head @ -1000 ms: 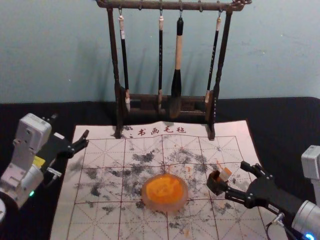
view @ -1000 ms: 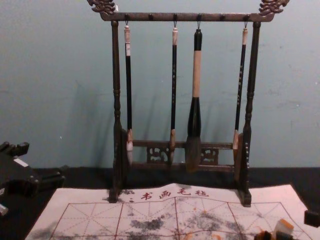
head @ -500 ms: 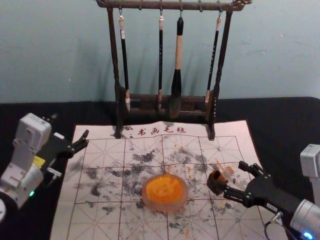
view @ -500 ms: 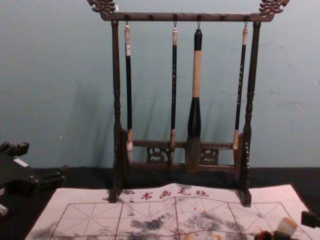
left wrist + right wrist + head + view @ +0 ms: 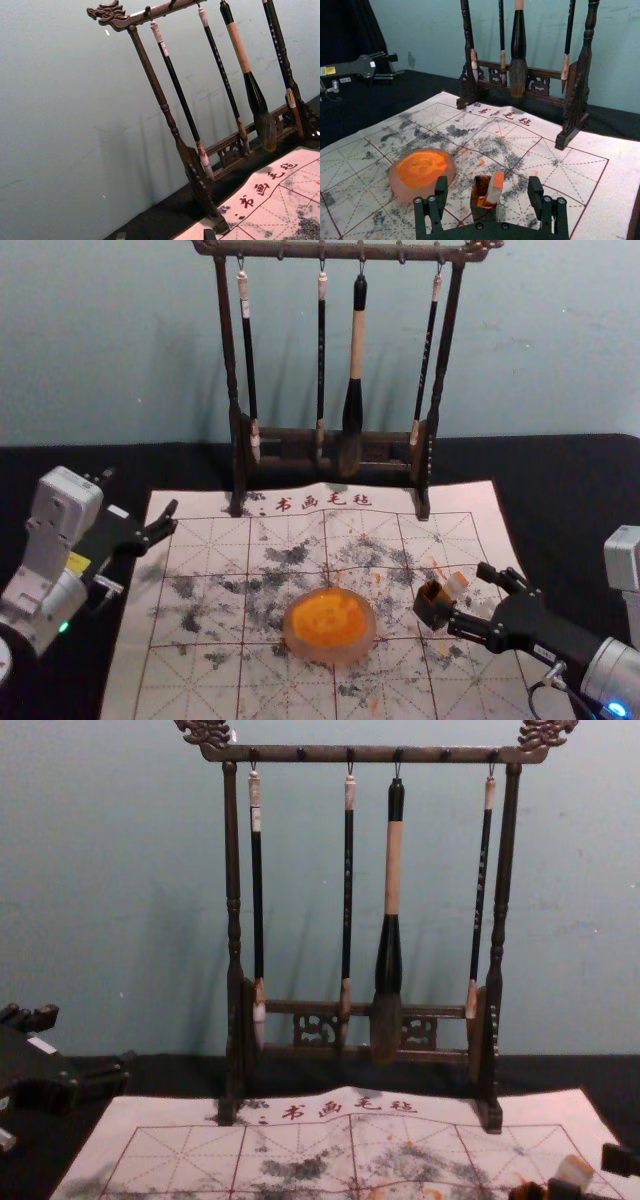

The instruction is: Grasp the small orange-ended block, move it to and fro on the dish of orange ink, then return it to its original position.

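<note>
My right gripper stands open at the right of the mat, beside a small dark open-topped box. The pale block leans in that box, its orange end up. In the right wrist view the open right gripper has one finger on either side of the box and the block, with gaps between. The round dish of orange ink lies left of the box. My left gripper is parked open at the left; its fingertips also edge into the left wrist view.
A dark wooden rack with several hanging brushes stands at the mat's far edge. The large brush hangs right of the rack's middle. The ink-stained mat lies on black cloth.
The block in the box has tipped slightly to the right. My right gripper has kept still, staying open. The left arm has kept its place.
</note>
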